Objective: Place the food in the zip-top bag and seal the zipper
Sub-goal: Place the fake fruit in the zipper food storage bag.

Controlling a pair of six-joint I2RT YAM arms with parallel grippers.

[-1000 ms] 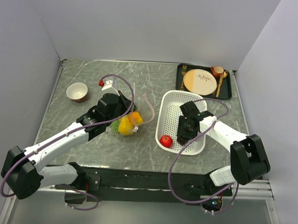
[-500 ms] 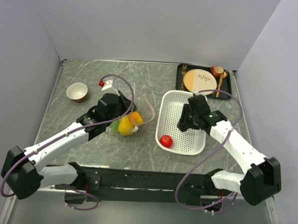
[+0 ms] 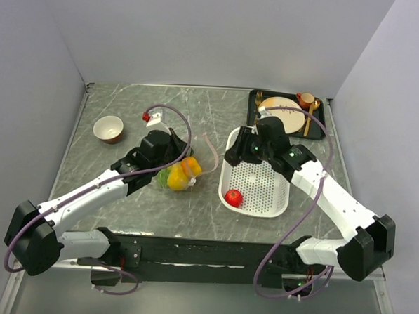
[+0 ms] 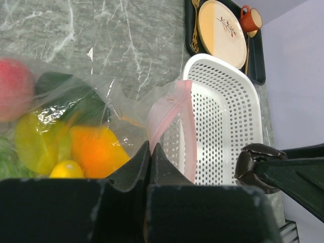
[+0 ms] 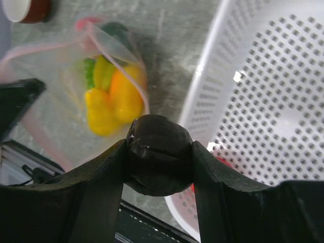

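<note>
While the left pincer stays out on the table, its fingers are clenched tight on the near edge of the zip-top bag, pinching the clear plastic right beside the zipper. That pale pink strip curls upward and the mouth gapes, unsealed, facing the white basket just to its right. Inside the bag, what a crowd: the orange mango up against the pinched edge, the yellow lemon beside it, the dark green avocado behind, the pink peach at the far end, and the green grapes tucked among them. Over on the other side, the right pincer hangs above the basket's left rim, between basket and bag, grasping the small dark piece squarely between its two fingers. The red tomato sits alone in the basket's near left corner. A small bowl stands far left, and a dark tray with a cream plate waits at the back right.
</note>
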